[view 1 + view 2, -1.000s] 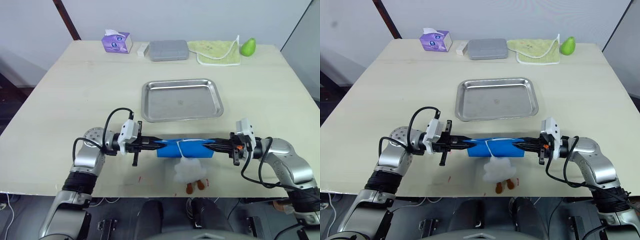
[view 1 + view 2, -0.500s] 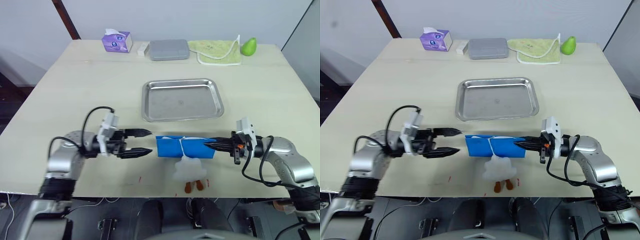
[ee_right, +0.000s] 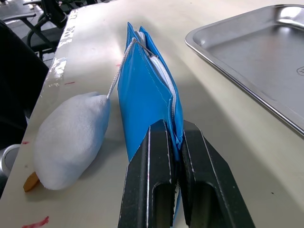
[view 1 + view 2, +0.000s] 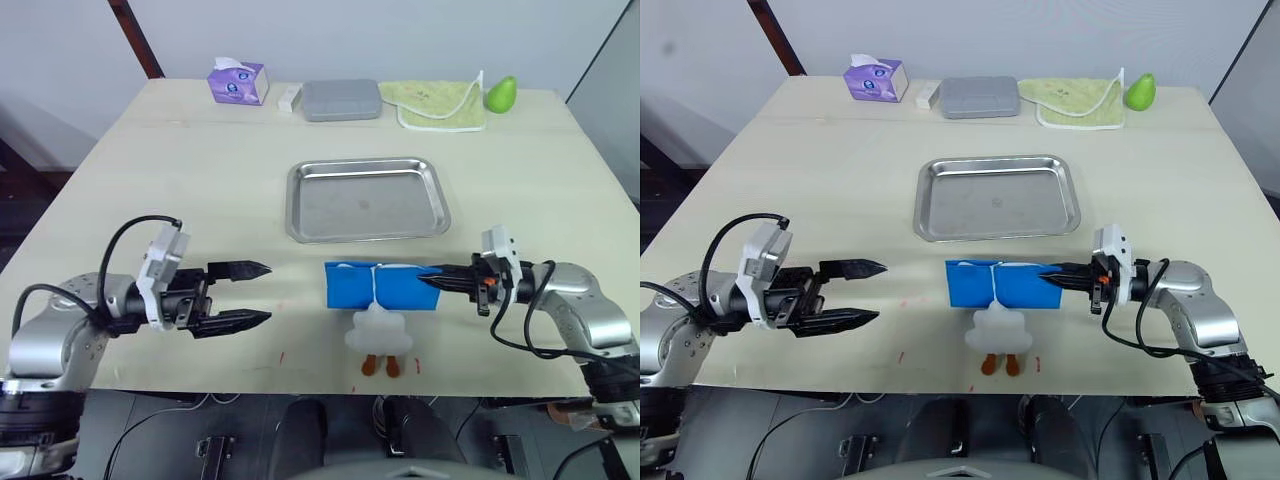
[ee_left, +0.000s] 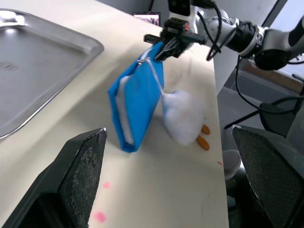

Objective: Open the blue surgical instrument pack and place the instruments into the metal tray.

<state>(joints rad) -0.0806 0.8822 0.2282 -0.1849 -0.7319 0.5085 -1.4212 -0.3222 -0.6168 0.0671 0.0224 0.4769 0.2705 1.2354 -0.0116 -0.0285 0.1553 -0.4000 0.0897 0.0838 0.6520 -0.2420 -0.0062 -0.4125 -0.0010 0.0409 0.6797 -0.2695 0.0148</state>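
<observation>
Blue and folded, the surgical instrument pack (image 4: 385, 285) is held upright over the pale wooden table (image 4: 180, 180), near the front edge and just in front of the shiny metal tray (image 4: 367, 199). I see my right gripper (image 4: 424, 281) pinching the pack's right end, with its two black fingers (image 3: 156, 190) pressed onto the blue cloth. My left gripper (image 4: 262, 294) is well apart from the pack, off to its left, and its fingers are spread wide with nothing between them. A thin white string (image 3: 119, 70) runs from the pack to a small white soft toy with orange feet (image 4: 378, 336), which lies touching the pack's front side. At the back of the table I see a purple tissue box (image 4: 238, 81), a grey hard case (image 4: 341, 99), a pale green cloth (image 4: 440, 103) and a green pear-shaped thing (image 4: 500, 93).
</observation>
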